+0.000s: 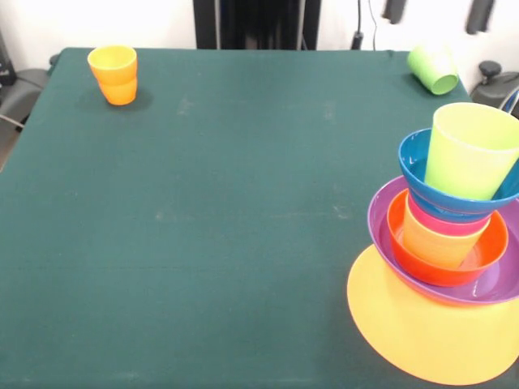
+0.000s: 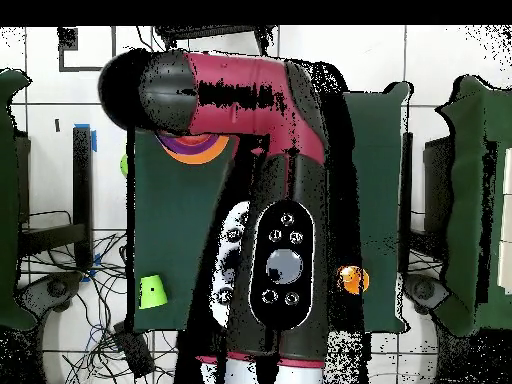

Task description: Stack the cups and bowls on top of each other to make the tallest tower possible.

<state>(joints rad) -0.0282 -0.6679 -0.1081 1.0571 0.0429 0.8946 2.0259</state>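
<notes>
Tower point(image 1: 444, 267) stands at the table's point(image 1: 227, 227) front right corner in the front view, and part of it runs past the picture's right edge. A wide orange-yellow bowl point(image 1: 422, 332) lies lowest, then a shallow purple bowl point(image 1: 381, 215), a red-orange bowl point(image 1: 405, 251), an orange piece with a pink-red one nested above it, a small blue bowl point(image 1: 418, 166) and, highest, a lime-yellow cup point(image 1: 470, 150) that tilts inside the blue bowl.

Two cups are left loose. An orange cup point(image 1: 114, 74) stands upright near the far left corner, and a lime green cup point(image 1: 433, 68) lies on its side near the far right corner, well behind the tower.

Leaning is the main risk, I judge: the upper pieces sit off centre, so a push from above could tip the top cup or slide the blue bowl out. The stack also sits close to the table's right edge, so anything that falls that way may leave the table. The lying green cup may roll when touched.

Open cloth fills the middle and left of the table, giving free room to carry a cup across.

From overhead the red and black arm point(image 2: 240, 90) covers most of the table, and the tower shows only as a sliver under it. The gripper is not seen in either view, so I cannot tell its state.
</notes>
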